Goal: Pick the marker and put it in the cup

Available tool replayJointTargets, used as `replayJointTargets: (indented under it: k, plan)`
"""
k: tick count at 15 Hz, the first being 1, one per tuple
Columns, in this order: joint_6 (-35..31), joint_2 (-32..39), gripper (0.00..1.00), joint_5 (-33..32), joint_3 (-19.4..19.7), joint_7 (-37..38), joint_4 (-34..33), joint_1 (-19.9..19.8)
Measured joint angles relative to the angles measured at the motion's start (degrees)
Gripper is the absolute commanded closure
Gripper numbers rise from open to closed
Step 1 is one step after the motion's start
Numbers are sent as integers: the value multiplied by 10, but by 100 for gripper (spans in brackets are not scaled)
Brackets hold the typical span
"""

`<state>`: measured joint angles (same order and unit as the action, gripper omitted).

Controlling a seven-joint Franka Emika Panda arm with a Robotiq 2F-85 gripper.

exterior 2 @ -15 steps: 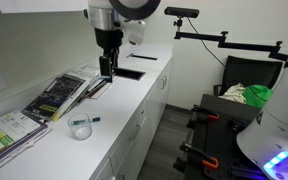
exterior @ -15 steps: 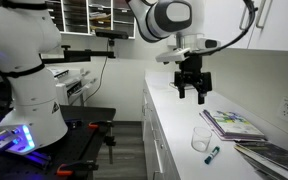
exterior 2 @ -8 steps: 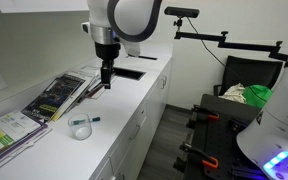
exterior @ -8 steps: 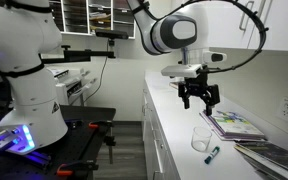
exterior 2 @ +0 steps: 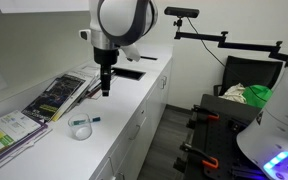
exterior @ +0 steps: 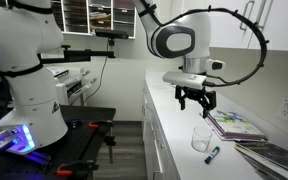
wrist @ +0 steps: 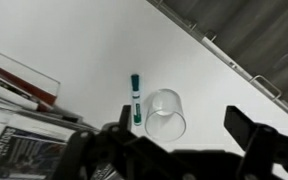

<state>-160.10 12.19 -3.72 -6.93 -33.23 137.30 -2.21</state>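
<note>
In an exterior view, the white arm reaches over the white tabletop [exterior: 164, 120] with the claw [exterior: 195, 100] pointing down, well above the surface. Its fingers are spread apart and nothing is between them. The clear cup [exterior: 201, 142] stands upright on the tabletop, lower in the picture than the claw. The marker [exterior: 212, 154] lies flat just beside it, outside the cup. A spread of magazines [exterior: 232, 124] lies near the wall, close to both. In an exterior view from the opposite end of the counter, the claw [exterior 2: 105, 88] hangs over the tabletop [exterior 2: 134, 110], clear of the surface, though from this angle I cannot tell how wide it stands. The cup [exterior 2: 79, 127] sits nearer the camera than the claw, and the marker [exterior 2: 92, 119] lies against its side or nearly so. The magazines [exterior 2: 59, 95] lie between the cup and the wall. In the wrist view, the camera looks down on the tabletop [wrist: 74, 40]. The cup [wrist: 165, 113] shows as a clear ring with its mouth up. The marker [wrist: 135, 97] lies lengthwise just beside it, with a white body and a blue-green end pointing away from the claw [wrist: 181, 140]. The blurred dark fingers [wrist: 252, 130] stand well apart at the bottom of the picture, holding nothing. The edges of the magazines [wrist: 14, 90] show on the marker's far side from the cup.
</note>
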Motion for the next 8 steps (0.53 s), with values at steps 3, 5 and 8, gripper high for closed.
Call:
replayJointTargets:
  k: [3, 5, 8]
  plan:
    - [8, 56, 0, 90, -65, -176, -32, -70]
    - [52, 92, 0, 101, -81, -257, -70, -104]
    - [132, 136, 0, 79, -61, -289, -132, -111]
